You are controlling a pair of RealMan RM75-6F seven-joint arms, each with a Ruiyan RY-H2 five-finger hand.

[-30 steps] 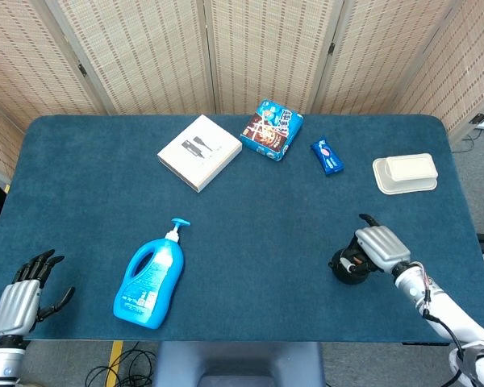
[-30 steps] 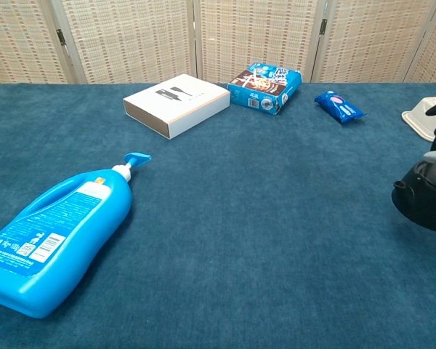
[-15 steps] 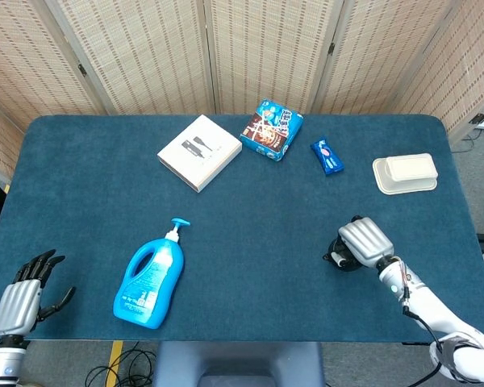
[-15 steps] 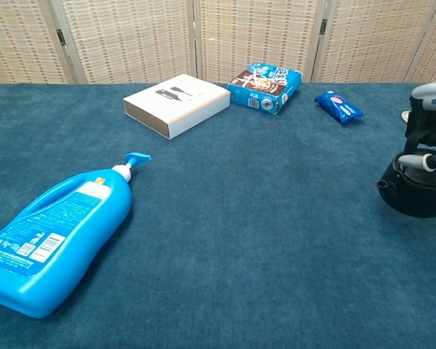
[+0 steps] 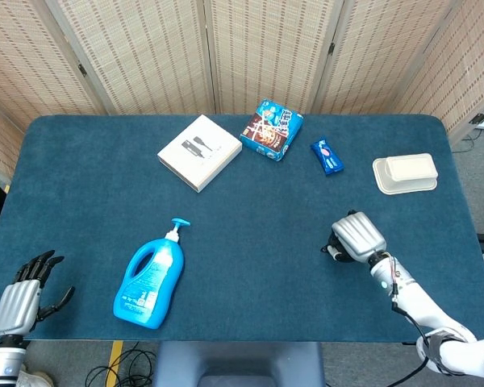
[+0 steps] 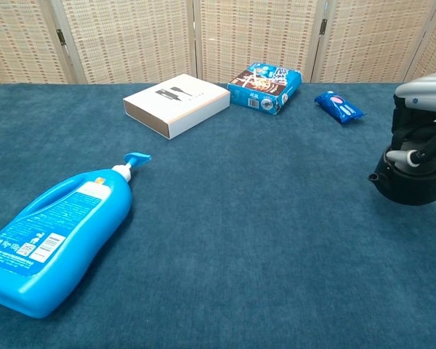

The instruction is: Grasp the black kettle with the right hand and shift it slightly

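Our right hand [image 6: 421,123] grips the black kettle [image 6: 410,183], spout toward nine o'clock; our left hand [image 5: 20,294] lies spread, holding nothing; no writing is legible.

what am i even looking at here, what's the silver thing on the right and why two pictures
These are two cameras on one two-armed robot: the head view looks down from above, the chest view looks across the blue table. The silver thing is its right hand, gripping a black kettle from above. Its left hand holds nothing, fingers apart, at the near left corner. Also on the table: a blue pump bottle lying down, a white box, a blue carton, a small blue packet and a cream lidded tray.
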